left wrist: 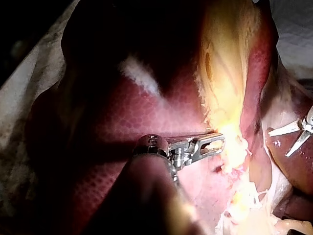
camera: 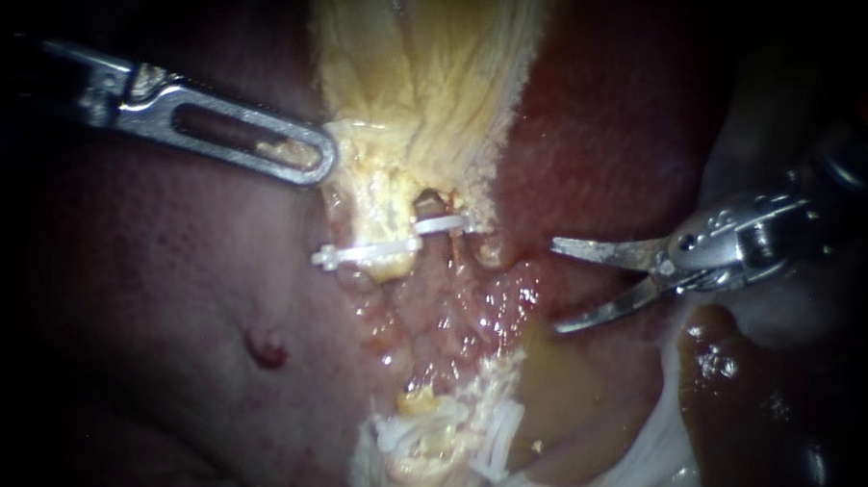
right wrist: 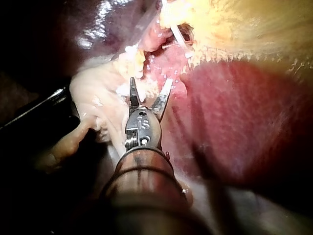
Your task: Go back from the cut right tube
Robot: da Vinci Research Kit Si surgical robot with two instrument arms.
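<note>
The pale yellow gallbladder (camera: 421, 70) hangs down the middle between dark red liver (camera: 163, 282) lobes. My left instrument (camera: 307, 157) holds its slotted jaws shut on the gallbladder's lower left edge, also seen in the left wrist view (left wrist: 215, 144). A white clip (camera: 381, 249) crosses the yellow stump below it, and a short cut tube end (camera: 491, 253) sits just right of the clip. My right instrument (camera: 556, 284) stands to the right of that end, its two blades open, touching nothing. The right wrist view shows the open blades (right wrist: 150, 90) short of the clip (right wrist: 178, 36).
More white clips (camera: 446, 437) bunch on pale tissue lower down. Between them and the upper clip lies raw, wet, pink tissue (camera: 451, 321). Yellow-brown fluid (camera: 563, 402) pools under the right blades, and whitish tissue (camera: 658, 454) lies beside it.
</note>
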